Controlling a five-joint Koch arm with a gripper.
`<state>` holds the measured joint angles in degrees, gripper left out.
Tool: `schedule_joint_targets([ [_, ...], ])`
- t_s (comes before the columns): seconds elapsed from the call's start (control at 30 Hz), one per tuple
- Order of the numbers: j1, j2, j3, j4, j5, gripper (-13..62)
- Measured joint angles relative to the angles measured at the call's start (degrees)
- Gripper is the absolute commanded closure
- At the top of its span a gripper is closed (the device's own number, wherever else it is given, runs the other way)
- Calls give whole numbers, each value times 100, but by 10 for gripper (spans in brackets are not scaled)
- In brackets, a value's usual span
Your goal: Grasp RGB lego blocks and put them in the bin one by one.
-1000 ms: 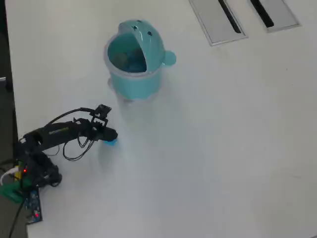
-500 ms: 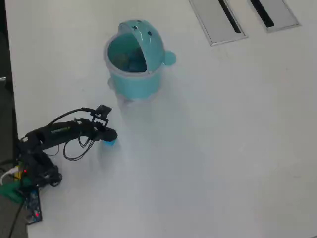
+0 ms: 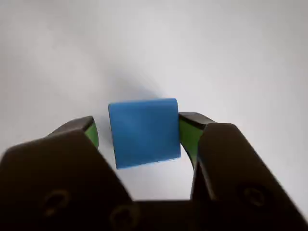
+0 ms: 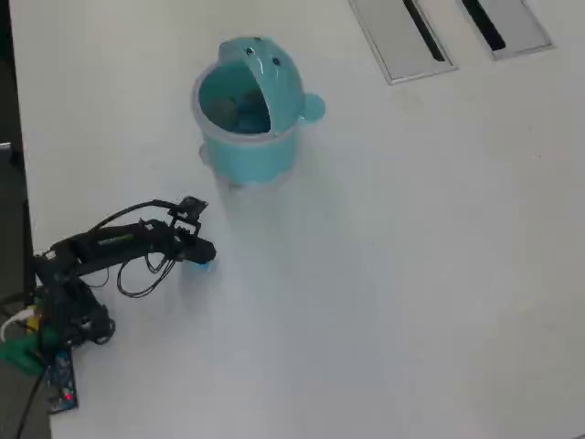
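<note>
Wrist view: gripper (image 3: 139, 132) with 2 black jaws, green pads (image 3: 188, 136), straddling blue lego block (image 3: 144, 132). Right pad touching block; left pad just beside it, thin gap visible. Block on white table (image 3: 231, 57), not lifted. Overhead view: arm (image 4: 110, 245) stretched low near table's left edge, block (image 4: 203, 263) at its tip. Turquoise whale-shaped bin (image 4: 249, 112) stands well apart, lid flipped open.

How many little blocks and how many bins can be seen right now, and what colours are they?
Blue block, between the tips of the pincer: 1
Turquoise bin, lid flipped open: 1
Red or yellow-green blocks on the table: 0 in view; the bin's contents are too blurred to tell.
Total: 2 things
</note>
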<state>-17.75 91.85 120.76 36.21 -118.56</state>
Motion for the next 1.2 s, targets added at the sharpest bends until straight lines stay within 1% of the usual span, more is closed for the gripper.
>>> schedule_joint_targets([
  [0.13, -26, -35, -9, 0, 0, 275],
  [0.23, -26, -35, -26, 105, 0, 305],
  [0.4, -70, 79, -105, 193, -9, 313],
  [0.63, -466, 870, -114, 193, 18, 311],
  [0.77, -738, 1178, -510, 185, 35, 311],
  [0.87, -1055, 1354, -844, 132, 334, 312],
  [1.0, -1239, 1397, -1195, 79, 492, 310],
  [1.07, -1266, 1415, -1538, -237, 589, 310],
  [1.17, -1310, 1406, -1661, -817, 729, 311],
  [1.2, -1380, 1389, -2162, -826, 703, 311],
])
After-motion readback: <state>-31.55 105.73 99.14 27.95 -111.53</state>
